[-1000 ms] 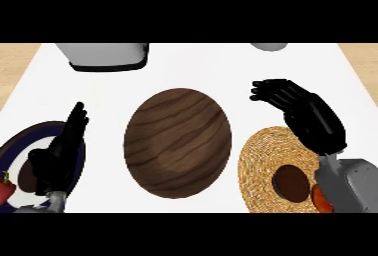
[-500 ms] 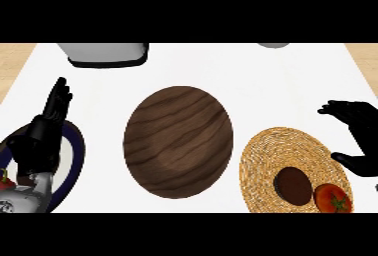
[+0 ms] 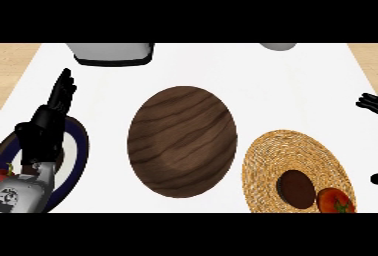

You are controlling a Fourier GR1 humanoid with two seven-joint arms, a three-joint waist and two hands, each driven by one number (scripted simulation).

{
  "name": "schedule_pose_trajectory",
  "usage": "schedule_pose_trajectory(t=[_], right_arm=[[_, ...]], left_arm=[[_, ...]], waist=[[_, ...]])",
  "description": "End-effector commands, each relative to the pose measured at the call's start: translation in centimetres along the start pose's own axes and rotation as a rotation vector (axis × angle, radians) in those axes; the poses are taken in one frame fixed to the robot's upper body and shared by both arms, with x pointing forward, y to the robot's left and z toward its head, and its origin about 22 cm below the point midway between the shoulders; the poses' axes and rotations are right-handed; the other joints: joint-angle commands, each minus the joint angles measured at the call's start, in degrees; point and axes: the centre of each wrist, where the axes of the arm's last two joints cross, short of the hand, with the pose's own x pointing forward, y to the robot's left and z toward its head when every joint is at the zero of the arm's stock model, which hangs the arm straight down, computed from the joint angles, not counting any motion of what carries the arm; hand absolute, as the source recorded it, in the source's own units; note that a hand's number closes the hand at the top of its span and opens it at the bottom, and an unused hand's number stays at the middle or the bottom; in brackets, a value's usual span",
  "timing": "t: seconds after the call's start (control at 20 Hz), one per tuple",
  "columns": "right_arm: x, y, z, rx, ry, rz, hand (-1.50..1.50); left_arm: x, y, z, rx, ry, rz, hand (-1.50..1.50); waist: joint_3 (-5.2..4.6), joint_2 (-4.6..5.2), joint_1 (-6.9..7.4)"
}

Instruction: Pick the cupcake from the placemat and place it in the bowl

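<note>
Left hand point(image 3: 46, 127) rested at the left edge of the white worktop point(image 3: 288, 90), fingers straight and pointing up, over a dark-rimmed plate point(image 3: 77, 150). Behind it stood a grey container point(image 3: 111, 53). At centre lay the dark wooden bowl point(image 3: 182, 140), holding nothing. Right of it was the round woven placemat point(image 3: 273, 160), carrying the brown cupcake point(image 3: 297, 188) with a tomato point(image 3: 334, 200) touching it. Right hand point(image 3: 367, 101) showed only fingertips at the right edge; whether spread or curled could not be told.
</note>
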Motion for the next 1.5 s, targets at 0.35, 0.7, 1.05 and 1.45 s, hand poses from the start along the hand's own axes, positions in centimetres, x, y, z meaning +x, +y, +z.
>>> schedule_pose_trajectory(t=[0.35,0.7,1.05,1.45], right_arm=[[1.8,0.2,-3.3,0.437,0.073,0.302,-1.5],[1.4,2.5,-4.5,0.591,0.096,0.329,-1.5],[0.9,7.2,-5.9,0.695,0.191,0.465,-1.5],[-2.3,10.3,-4.5,0.707,0.267,0.523,-1.5]], left_arm=[[1.2,0.4,-1.2,-0.007,-0.018,-0.009,0.0],[0.5,0.5,-1.7,-0.004,0.003,-0.011,0.0],[0.2,-0.1,1.0,-0.006,0.012,-0.021,0.0],[0.0,0.1,0.7,-0.016,0.006,-0.003,0.0]], waist=[[-0.23,-0.22,0.84],[-0.27,-0.29,0.24],[-0.29,-0.51,0.26],[-0.29,-0.49,-0.17]])
